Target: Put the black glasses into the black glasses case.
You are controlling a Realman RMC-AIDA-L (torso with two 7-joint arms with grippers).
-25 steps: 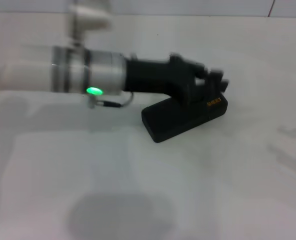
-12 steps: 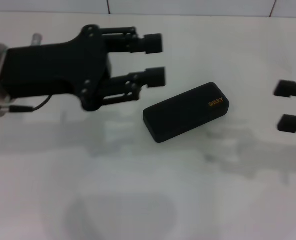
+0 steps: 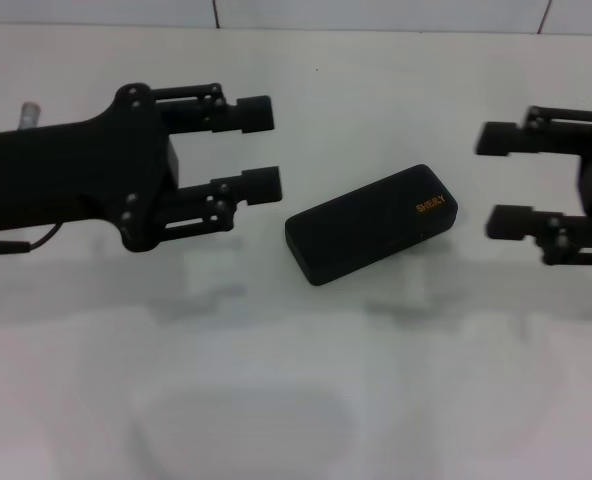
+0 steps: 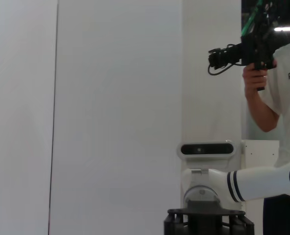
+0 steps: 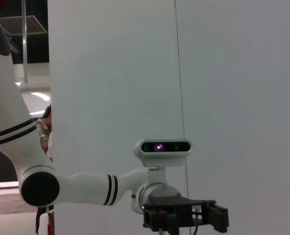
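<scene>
The black glasses case (image 3: 371, 224) lies shut on the white table in the head view, orange lettering near its right end. The black glasses are out of view. My left gripper (image 3: 261, 148) is open and empty, held above the table to the left of the case, fingers pointing right. My right gripper (image 3: 504, 180) is open and empty at the right edge, fingers pointing left toward the case. Both are apart from the case. The left wrist view shows my right arm (image 4: 248, 182) farther off. The right wrist view shows my left arm (image 5: 86, 188) and its gripper (image 5: 218, 218).
The white table (image 3: 306, 390) spreads around the case. A tiled wall edge (image 3: 376, 28) runs along the back. In the left wrist view a person (image 4: 277, 78) holding a camera stands behind a white wall panel.
My left gripper has drawn back to the left, off the case, and stands open. My right gripper has come into view from the right edge. The case has stayed in place, shut.
</scene>
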